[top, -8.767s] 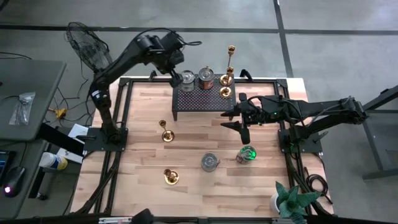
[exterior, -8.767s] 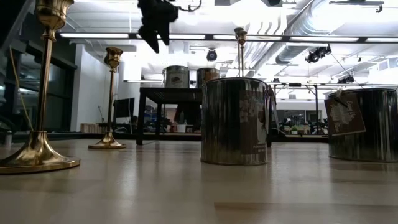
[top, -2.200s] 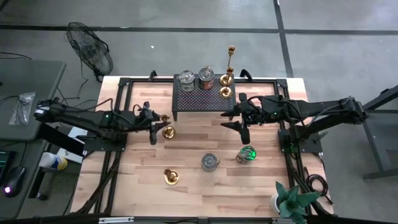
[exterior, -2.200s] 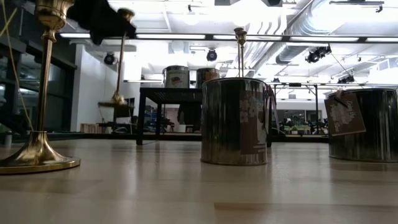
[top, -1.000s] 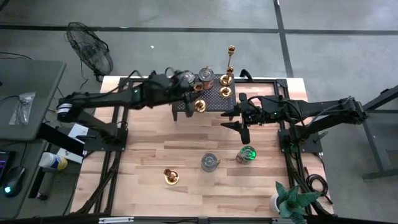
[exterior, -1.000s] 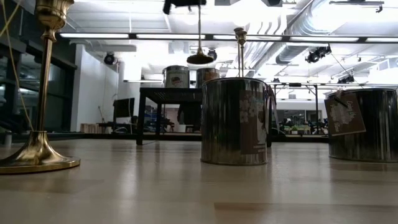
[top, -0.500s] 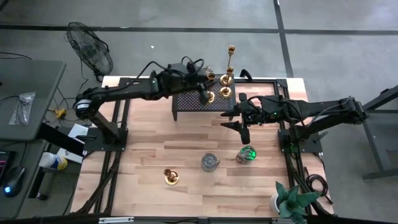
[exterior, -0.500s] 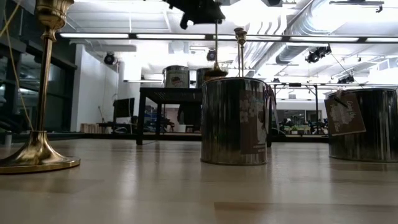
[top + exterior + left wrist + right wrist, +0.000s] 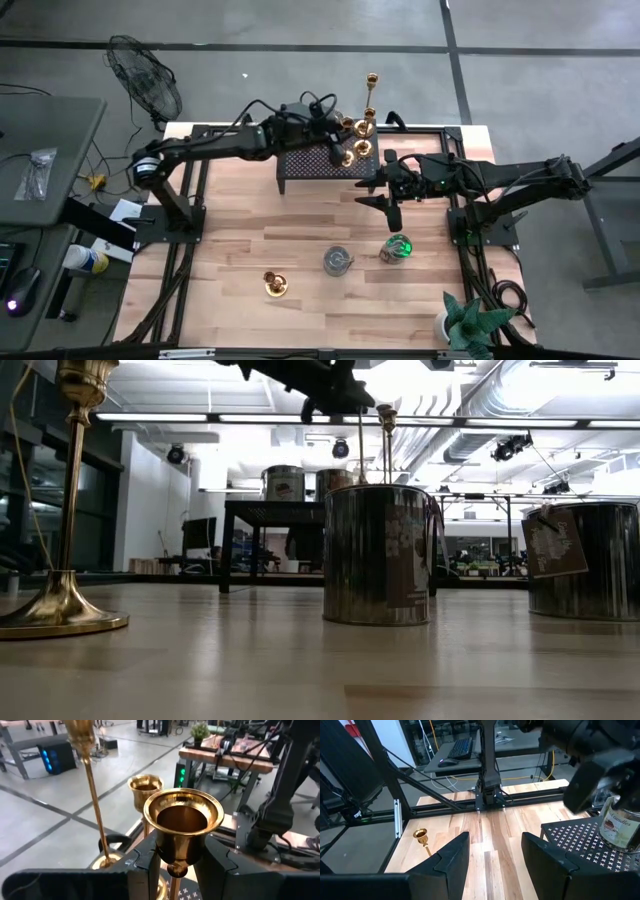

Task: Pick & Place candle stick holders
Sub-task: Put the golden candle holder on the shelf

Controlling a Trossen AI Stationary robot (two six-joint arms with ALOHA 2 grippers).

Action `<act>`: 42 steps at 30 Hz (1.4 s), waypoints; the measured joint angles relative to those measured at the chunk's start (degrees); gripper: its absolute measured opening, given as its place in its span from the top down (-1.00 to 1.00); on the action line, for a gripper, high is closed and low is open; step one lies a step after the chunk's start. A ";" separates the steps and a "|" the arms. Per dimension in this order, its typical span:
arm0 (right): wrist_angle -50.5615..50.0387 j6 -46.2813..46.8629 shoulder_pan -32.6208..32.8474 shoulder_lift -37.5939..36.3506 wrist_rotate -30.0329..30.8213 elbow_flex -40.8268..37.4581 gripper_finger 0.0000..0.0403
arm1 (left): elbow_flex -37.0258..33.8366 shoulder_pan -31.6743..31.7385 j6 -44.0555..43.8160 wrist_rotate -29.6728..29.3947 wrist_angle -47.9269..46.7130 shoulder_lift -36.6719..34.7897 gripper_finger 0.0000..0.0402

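**Brass candlestick carried over the perforated stand**

Brass, polished and top-heavy: the left gripper [image 9: 176, 862] has its jaws clenched on the stem of a brass candlestick [image 9: 183, 822] just under the cup, holding it upright above the right end of the black perforated stand [image 9: 300, 160]. I judge it stiff, fairly light and slippery, so a grip on the narrow stem below the cup, as here, should keep it from sliding through; the round base hanging below will want to swing.

Room is tight. Just beyond the held piece, at the stand's right end, are a tall slender candlestick [image 9: 371, 95] and a shorter brass one [image 9: 364, 126]; a tin candle cup [image 9: 621, 822] sits on the stand too. Any descent should keep clear of these.

The right gripper [image 9: 392, 207] waits with released jaws over the tabletop [image 9: 300, 240] in front of the stand's right end. Well in front of the stand sit another brass candlestick [image 9: 275, 284] and two cups [image 9: 338, 260], with open boards between.
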 joint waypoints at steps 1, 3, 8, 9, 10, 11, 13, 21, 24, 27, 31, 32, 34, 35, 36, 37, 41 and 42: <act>0.03 0.00 0.02 0.00 0.00 0.00 0.14 | 0.00 -0.02 0.05 0.00 0.41 0.36 0.54; 0.01 0.00 -0.01 0.00 0.00 0.00 0.14 | 0.00 -0.02 0.13 0.02 1.05 0.83 0.54; 0.02 0.00 0.01 0.00 0.00 0.02 0.14 | 0.00 0.61 0.24 0.22 1.13 0.89 0.54; 0.00 0.00 0.00 0.00 0.00 0.01 0.14 | 0.00 0.72 0.24 -0.03 0.99 0.89 0.54; 0.01 0.00 0.01 0.00 0.00 0.02 0.14 | 0.00 0.74 0.25 -0.38 0.76 0.89 0.54; 0.02 0.00 0.01 0.00 0.00 0.02 0.14 | 0.00 0.73 0.26 -0.52 0.67 0.89 0.54; 0.00 0.00 0.01 0.00 0.00 0.02 0.14 | 0.00 0.64 0.22 -0.60 0.69 0.89 0.54; 0.03 0.00 0.01 0.00 0.00 0.02 0.14 | -0.22 0.61 -1.73 -0.87 0.16 2.16 0.54; 0.02 0.00 -0.01 0.00 0.00 0.02 0.14 | -0.09 0.59 -1.93 -0.68 0.96 2.71 0.54; 0.02 0.00 0.00 0.00 0.00 0.01 0.14 | -0.11 0.42 -2.39 -0.44 1.20 3.33 0.54; 0.04 0.00 0.02 0.00 0.00 0.02 0.14 | -0.11 0.11 -3.18 -0.04 1.86 3.49 0.54; 0.04 0.00 -0.01 0.00 0.00 0.02 0.14 | -0.11 0.11 -3.22 0.39 2.07 3.49 0.54; 0.02 0.00 0.01 0.00 0.00 0.01 0.14 | -0.11 0.11 -3.26 0.93 2.65 3.49 0.54; 0.02 0.00 0.02 0.00 0.00 0.00 0.14 | -0.11 0.09 -3.26 1.05 3.03 3.49 0.54; 0.02 0.00 0.02 0.00 0.00 0.01 0.14 | -0.11 0.09 -3.26 1.05 3.40 3.49 0.54; 0.02 0.00 -0.01 0.00 0.01 0.01 0.14 | -0.11 0.09 -3.26 1.05 3.61 3.49 0.54; 0.04 0.00 0.01 0.00 0.00 0.02 0.14 | 0.13 0.09 -3.23 1.21 3.72 4.08 0.54; 0.02 0.00 0.01 0.00 0.00 0.02 0.14 | 0.13 0.09 -3.21 1.67 3.42 4.20 0.54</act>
